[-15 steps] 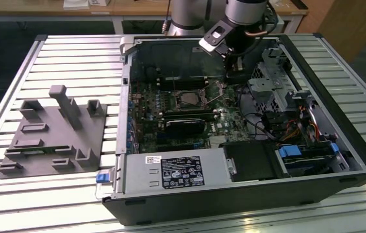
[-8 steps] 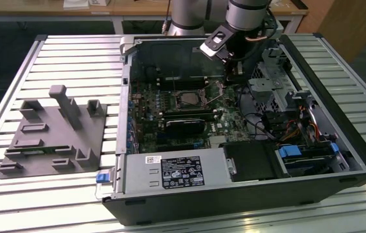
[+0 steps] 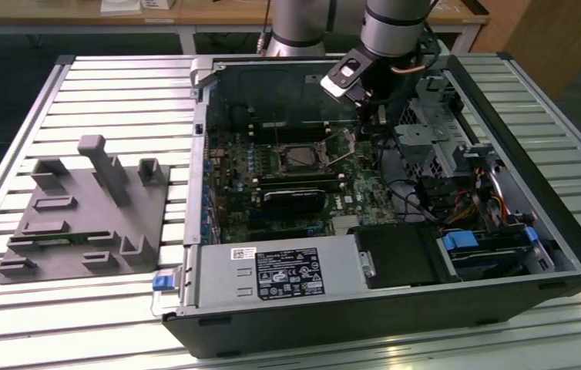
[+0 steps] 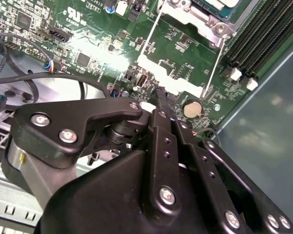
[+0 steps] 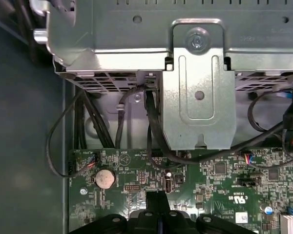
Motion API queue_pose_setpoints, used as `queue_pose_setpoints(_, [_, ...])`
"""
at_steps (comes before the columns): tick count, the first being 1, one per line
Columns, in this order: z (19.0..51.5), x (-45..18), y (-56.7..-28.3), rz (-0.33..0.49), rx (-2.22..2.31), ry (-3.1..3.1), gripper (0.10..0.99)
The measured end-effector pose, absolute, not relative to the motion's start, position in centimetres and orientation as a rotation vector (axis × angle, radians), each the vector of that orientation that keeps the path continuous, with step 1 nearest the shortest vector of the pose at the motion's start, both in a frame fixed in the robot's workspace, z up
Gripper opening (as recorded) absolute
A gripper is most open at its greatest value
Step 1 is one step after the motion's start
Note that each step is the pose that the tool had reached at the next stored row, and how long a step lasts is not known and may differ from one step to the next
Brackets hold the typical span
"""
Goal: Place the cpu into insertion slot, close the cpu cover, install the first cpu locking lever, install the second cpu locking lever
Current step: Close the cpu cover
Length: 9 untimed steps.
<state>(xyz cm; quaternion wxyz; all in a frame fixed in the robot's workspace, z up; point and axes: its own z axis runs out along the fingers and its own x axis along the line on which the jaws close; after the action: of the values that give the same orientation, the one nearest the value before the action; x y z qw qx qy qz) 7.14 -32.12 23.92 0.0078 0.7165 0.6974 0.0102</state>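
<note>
Step in hand, judged: closing the cpu cover.

- Gripper: fingers are lying pressed together with nothing visible between them. In the second wrist view the tips are pointing at the motherboard, just beside the free edge of the cpu cover. I cannot tell whether they are touching it.
- Cpu cover: standing open, tilted up from the insertion slot toward the exterior view's right, with green board showing through its cut-out. The locking levers cannot be told apart from the frame's thin side rails.
- Cpu: the slot's centre is reading flat dark grey in the exterior view. With the gripper carrying nothing, I judge the chip to be seated already, though this is not certain.
- Surroundings: the coin cell and the black cables under the drive cage are lying close to the fingers. The grey fixture block is sitting well apart, outside the case.

Closing calls for a push on the free edge so the frame swings about its hinge and lies flat on the slot, with the fingers kept off the cables and the coin cell.
</note>
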Motion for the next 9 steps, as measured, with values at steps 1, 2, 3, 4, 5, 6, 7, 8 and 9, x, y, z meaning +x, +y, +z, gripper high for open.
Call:
queue_pose_setpoints(1, [23.75,7.16,-32.12,0.031,2.240,2.180,0.106])
queue_pose_setpoints(2, [23.59,7.19,-32.12,0.031,2.240,2.180,0.106])
queue_pose_setpoints(3, [23.52,7.21,-32.12,0.030,2.241,2.181,0.106])
queue_pose_setpoints(4, [23.51,7.22,-32.12,0.030,2.241,2.181,0.106])
queue_pose_setpoints(5, [23.51,7.22,-32.12,0.030,2.241,2.181,0.106])
queue_pose_setpoints(6, [23.50,7.22,-32.12,0.030,2.241,2.181,0.106])
queue_pose_setpoints(7, [23.50,7.24,-32.12,0.030,2.241,2.181,0.106])
queue_pose_setpoints(8, [23.50,7.28,-32.11,0.030,2.241,2.181,0.106])
queue_pose_setpoints(9, [23.49,7.36,-32.11,0.031,2.241,2.181,0.106])
